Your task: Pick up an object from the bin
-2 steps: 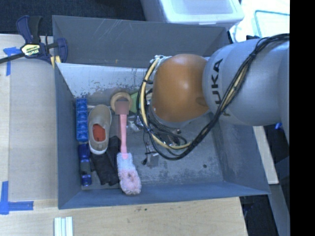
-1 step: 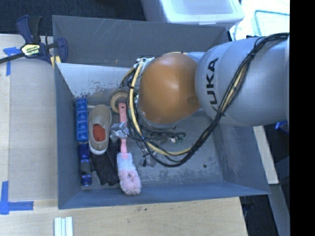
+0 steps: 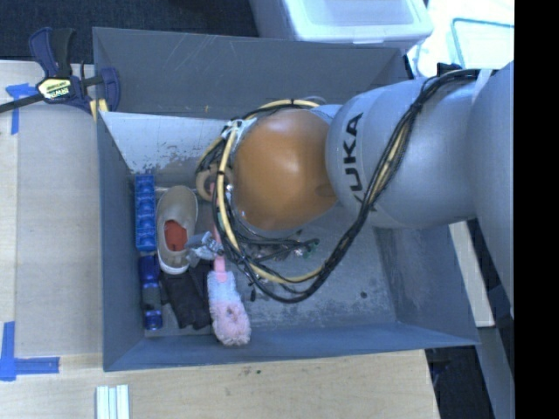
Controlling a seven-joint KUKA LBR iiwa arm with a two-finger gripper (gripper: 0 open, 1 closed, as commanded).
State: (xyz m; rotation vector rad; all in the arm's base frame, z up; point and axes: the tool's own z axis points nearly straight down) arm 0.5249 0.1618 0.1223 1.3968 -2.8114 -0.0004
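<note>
Along the left wall of the grey bin (image 3: pixel 262 68) lies a blue studded strip (image 3: pixel 144 212), set lengthwise, with a smaller blue piece (image 3: pixel 150 299) below it in the near-left corner. Just beside the strip sits a pale, shoe-like thing with a red patch inside (image 3: pixel 177 225), and below that a black, soft-looking lump (image 3: pixel 185 302). Next to the lump, tilted toward the front wall, is a pink fluffy thing (image 3: pixel 227 312). These five are crowded into one narrow cluster; the floor to their right is bare.

Over the cluster's right edge hangs the wrist's orange cover (image 3: pixel 279 177), with looped cables (image 3: pixel 288 278) drooping under it close to the top of the pink fluffy thing. The silver arm (image 3: pixel 419 155) runs off to the right. The cover sits above the hand, so I cannot tell how far open the hand is or whether it has hold of anything. The pale shoe-like thing and the pink one lie nearest the wrist and seem the likeliest picks.

The crowding looks like the main hazard. A close on one thing could catch its neighbour too, or nudge the pale one against the blue strip and wall. The fluffy thing may squash and slip out on a lift. The slack cables could also brush or drag it.
</note>
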